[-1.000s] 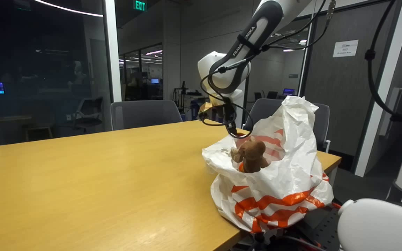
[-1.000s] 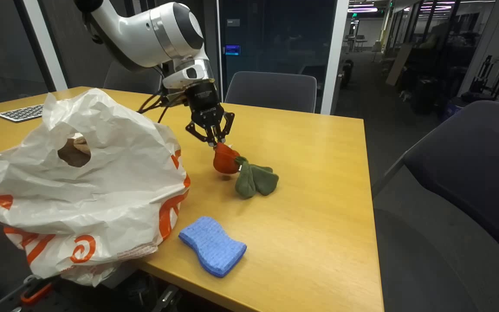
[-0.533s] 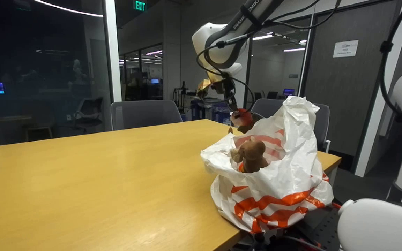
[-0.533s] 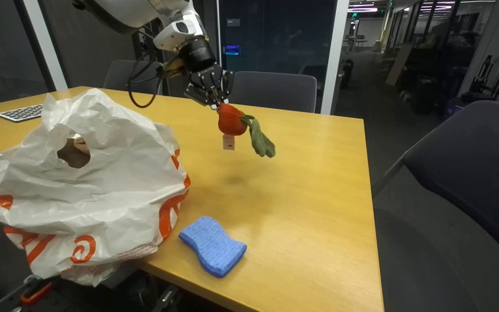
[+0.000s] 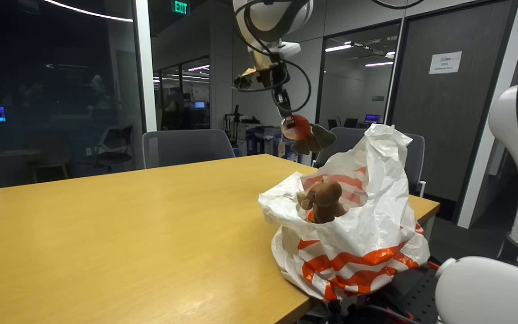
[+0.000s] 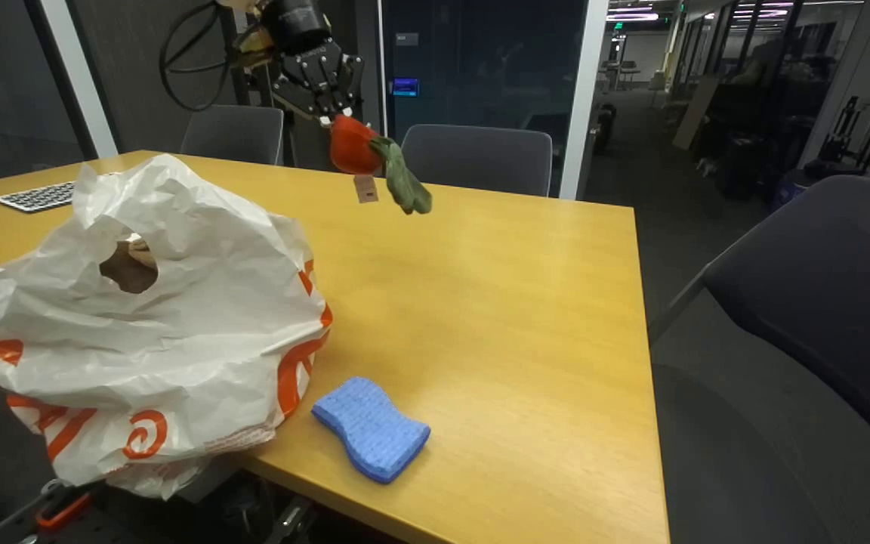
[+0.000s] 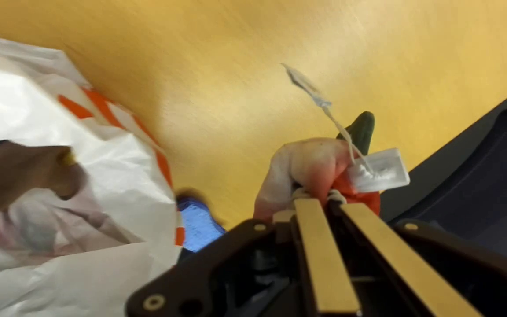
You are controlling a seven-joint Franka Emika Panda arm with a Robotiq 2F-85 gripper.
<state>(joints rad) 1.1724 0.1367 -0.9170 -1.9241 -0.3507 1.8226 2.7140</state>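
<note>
1. The yellow table has a smooth top that catches a patch of light in the wrist view.
2. The room is dim: dark glass walls, a grey door with a sheet of paper on it, a green EXIT sign, and grey chairs round the table.
3. A crumpled white plastic bag, marked in orange-red, stands at the table's corner and overhangs the edge; in both exterior views it hides part of the tabletop.
4. A brown plush toy shows in the bag's opening.
5. A blue sponge lies on the table just beside the bag, while a keyboard lies farther back, partly covered from sight by the bag.
6. The arm reaches in from above, and the gripper slants downward, well above the tabletop.
7. The fingers are nearly together, with the fabric of a red-and-pale plush vegetable pinched between their tips.
8. That plush vegetable hangs in the air over the table, outside the bag and apart from it; its green leaves droop to one side and a small tag dangles underneath.
</note>
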